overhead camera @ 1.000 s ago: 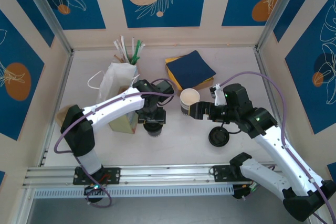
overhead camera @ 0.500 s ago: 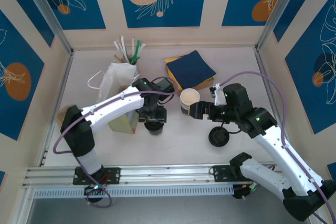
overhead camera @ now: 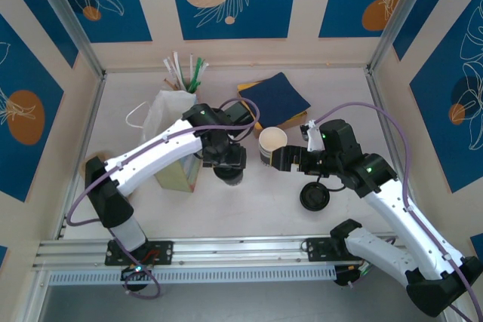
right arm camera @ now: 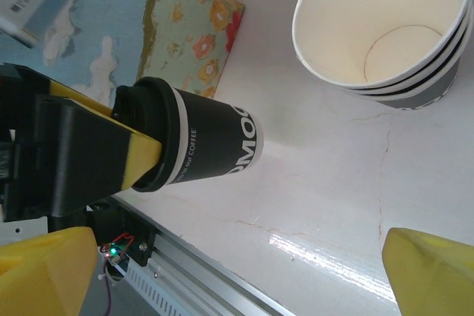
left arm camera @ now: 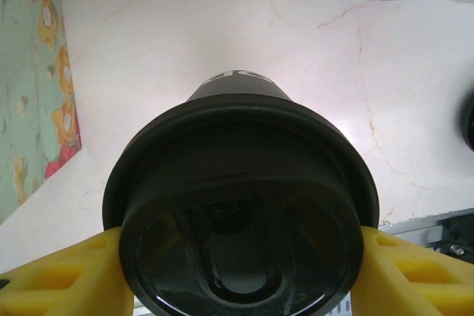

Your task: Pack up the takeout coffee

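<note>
Pale marbled table (overhead camera: pixel 249 209), stack of open cups, loose black lid (overhead camera: pixel 314 196), napkins (overhead camera: pixel 275 99), paper bag (overhead camera: pixel 167 115)

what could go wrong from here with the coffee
The left gripper pinches the takeout coffee at its lid, so the lid could pop off and the cup drop. The stack of open cups stands close by; a swing toward it might knock it over.

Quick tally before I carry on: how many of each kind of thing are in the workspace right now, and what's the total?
Cups: about 4 (lidded coffee cup, stack of about 3 open cups)
Loose black lid: 1
Paper bag: 1
Napkin stack: 1
Straw bunch: 1
Total: about 8
</note>
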